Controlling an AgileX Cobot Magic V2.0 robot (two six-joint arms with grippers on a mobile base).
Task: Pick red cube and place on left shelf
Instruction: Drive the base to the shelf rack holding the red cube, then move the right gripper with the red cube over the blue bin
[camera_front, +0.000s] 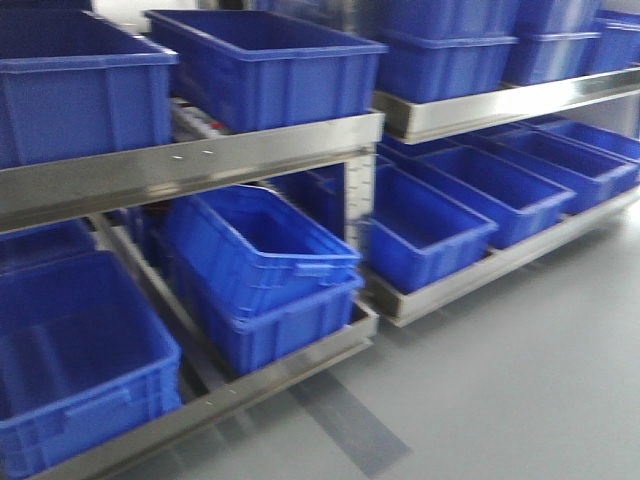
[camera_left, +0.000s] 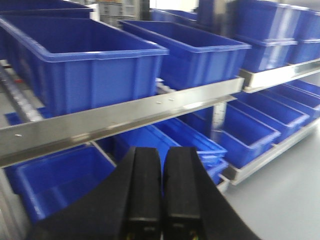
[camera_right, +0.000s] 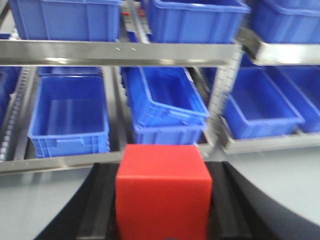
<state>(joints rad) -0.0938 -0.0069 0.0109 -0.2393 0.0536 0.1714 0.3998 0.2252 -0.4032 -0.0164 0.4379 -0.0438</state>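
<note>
The red cube (camera_right: 162, 192) fills the lower middle of the right wrist view, held off the floor between two black fingers; my right gripper (camera_right: 162, 170) is shut on it. It faces the left shelf (camera_right: 115, 52), a silver steel rack with a flat front rail (camera_front: 200, 158), from some way back. Blue crates (camera_right: 70, 115) stand on both levels of that rack. My left gripper (camera_left: 162, 152) is shut with nothing in it, in front of the same rail (camera_left: 125, 112). Neither gripper shows in the front view.
A second steel rack (camera_front: 500, 105) stands to the right, also loaded with blue crates (camera_front: 430, 225). One crate (camera_front: 255, 245) on the left rack's lower level lies tilted on another. Grey floor (camera_front: 500, 380) stretches in front of both racks.
</note>
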